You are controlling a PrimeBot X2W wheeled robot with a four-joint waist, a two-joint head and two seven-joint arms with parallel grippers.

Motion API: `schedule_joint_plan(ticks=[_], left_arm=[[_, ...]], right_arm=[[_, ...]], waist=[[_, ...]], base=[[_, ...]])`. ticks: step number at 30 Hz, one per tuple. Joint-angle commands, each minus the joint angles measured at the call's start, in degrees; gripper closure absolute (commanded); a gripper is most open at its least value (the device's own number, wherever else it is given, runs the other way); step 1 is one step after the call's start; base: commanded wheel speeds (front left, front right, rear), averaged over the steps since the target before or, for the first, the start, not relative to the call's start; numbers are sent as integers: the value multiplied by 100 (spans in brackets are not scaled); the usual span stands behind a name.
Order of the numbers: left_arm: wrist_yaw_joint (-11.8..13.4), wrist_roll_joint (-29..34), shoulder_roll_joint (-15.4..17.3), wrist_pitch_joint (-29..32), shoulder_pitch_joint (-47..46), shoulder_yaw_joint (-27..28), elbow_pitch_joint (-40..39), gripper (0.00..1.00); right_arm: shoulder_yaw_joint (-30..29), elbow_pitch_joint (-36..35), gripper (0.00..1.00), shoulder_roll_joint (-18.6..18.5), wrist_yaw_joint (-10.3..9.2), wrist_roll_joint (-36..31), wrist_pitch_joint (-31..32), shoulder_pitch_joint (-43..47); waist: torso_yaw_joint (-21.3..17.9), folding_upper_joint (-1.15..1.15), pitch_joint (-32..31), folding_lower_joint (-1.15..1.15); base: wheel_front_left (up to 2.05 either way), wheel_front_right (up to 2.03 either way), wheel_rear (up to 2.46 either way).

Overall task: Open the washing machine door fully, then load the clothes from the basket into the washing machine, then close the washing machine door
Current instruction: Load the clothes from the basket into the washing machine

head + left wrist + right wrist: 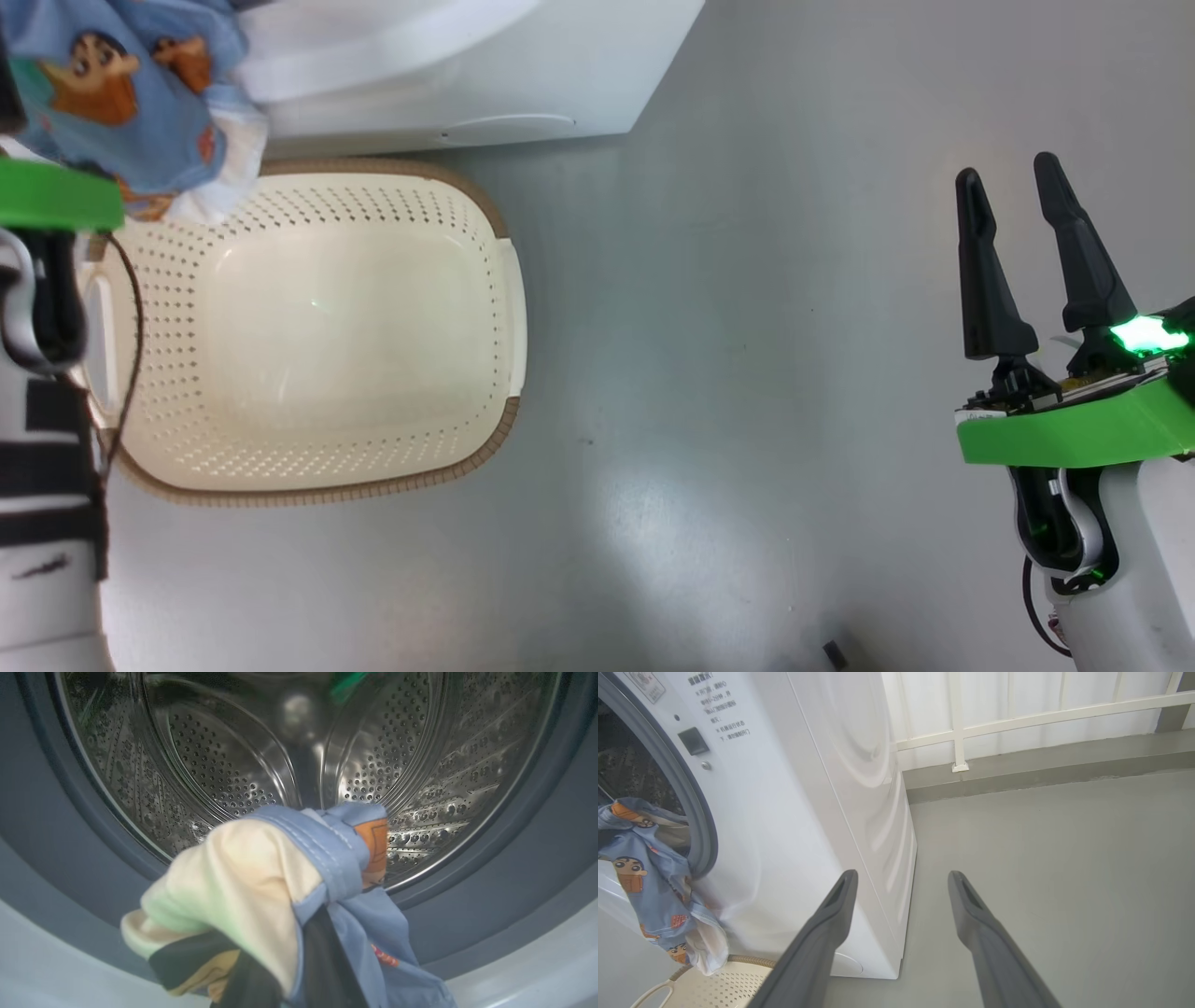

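My left gripper (303,947) is shut on the clothes (261,872), a light blue garment with orange cartoon prints and cream lining. It holds the garment at the mouth of the washing machine (794,812), in front of the steel drum (224,760) and grey gasket (56,826). Seen from the right wrist, the garment (649,882) hangs over the lower gasket edge, above the basket. In the head view the clothes (121,84) sit at the top left, and the cream basket (516,317) below holds nothing. My right gripper (1013,187) is open over bare floor. The washing machine door is out of view.
The basket stands on the grey floor right against the washer's front (523,84). A white railing (1017,714) and a low grey kerb run behind the machine's right side. A small dark object (834,653) lies on the floor near the bottom edge.
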Motion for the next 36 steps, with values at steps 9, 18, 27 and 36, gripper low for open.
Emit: schedule_joint_plan(ticks=[9, 18, 27, 36], left_arm=[[-20, 342, 413, -30, -944, 80, 176, 100], [-20, 510, 397, -30, -1638, -73, 921, 100], [-20, 539, 538, -30, -2339, -383, 2455, 100], [-5, 754, 737, -30, -3074, -677, 3321, 100]], right_arm=[[93, -29, 0, 46, 31, 119, -44, 304], [179, -13, 0, 39, 31, 137, -44, 344], [357, 18, 0, 79, 31, 179, -44, 387], [443, 22, 0, 99, 31, 212, -44, 436]], waist=[[-38, 0, -305, 0], [-107, 0, -415, 0], [-386, 0, -420, 0], [-713, 0, -313, 0]], base=[[0, 0, 0], [0, 0, 0], [0, 0, 0], [0, 0, 0]])
